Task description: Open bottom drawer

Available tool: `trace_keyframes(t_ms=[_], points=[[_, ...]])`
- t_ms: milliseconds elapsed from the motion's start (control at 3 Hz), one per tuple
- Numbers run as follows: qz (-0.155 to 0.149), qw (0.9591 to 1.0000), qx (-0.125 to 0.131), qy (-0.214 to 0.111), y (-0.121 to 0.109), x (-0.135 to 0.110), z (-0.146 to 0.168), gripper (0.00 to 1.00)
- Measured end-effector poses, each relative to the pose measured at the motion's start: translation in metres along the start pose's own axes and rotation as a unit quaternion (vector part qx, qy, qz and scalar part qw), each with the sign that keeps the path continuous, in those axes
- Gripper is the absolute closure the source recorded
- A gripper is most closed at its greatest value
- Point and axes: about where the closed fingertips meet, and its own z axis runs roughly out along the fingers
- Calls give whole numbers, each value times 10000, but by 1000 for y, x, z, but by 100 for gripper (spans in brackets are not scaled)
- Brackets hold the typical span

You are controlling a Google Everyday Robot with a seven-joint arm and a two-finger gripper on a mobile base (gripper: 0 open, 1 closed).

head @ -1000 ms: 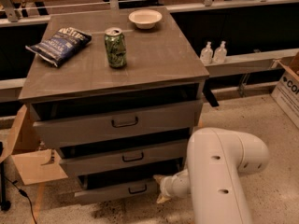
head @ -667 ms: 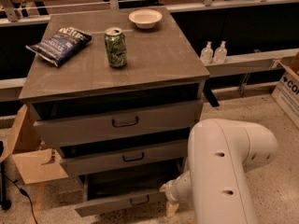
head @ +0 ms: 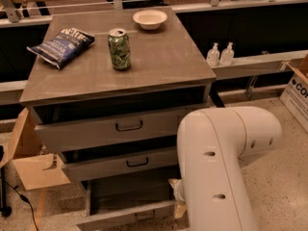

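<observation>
The bottom drawer [head: 122,196] of the grey cabinet is pulled well out, so its empty inside shows. Its slim front [head: 115,220] with a small black bar handle [head: 144,216] sits at the lower edge of the camera view. My gripper [head: 178,198] is at the right end of that drawer front, mostly hidden behind my white arm [head: 216,167]. The arm covers the cabinet's lower right corner.
The middle drawer [head: 120,163] and the tall top drawer [head: 110,129] stand slightly out. On the cabinet top [head: 163,61] are a green can [head: 119,49], a chips bag [head: 62,44] and a white bowl [head: 150,19]. Cardboard boxes stand left [head: 33,170] and right [head: 296,93]. Two small bottles [head: 220,54] stand on a ledge.
The bottom drawer has slid out toward the camera, from nearly shut to well open. My arm and gripper have drawn back with it.
</observation>
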Motion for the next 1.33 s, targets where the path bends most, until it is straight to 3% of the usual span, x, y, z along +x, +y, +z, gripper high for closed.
trace_keyframes(t_ms=[667,1000,1333], points=[[134,9997,207,-63,-7,-4,8,64],[121,9988,454,-109,-22,-9,15,88],[65,9972,722,-178,-35,-15,30,100]])
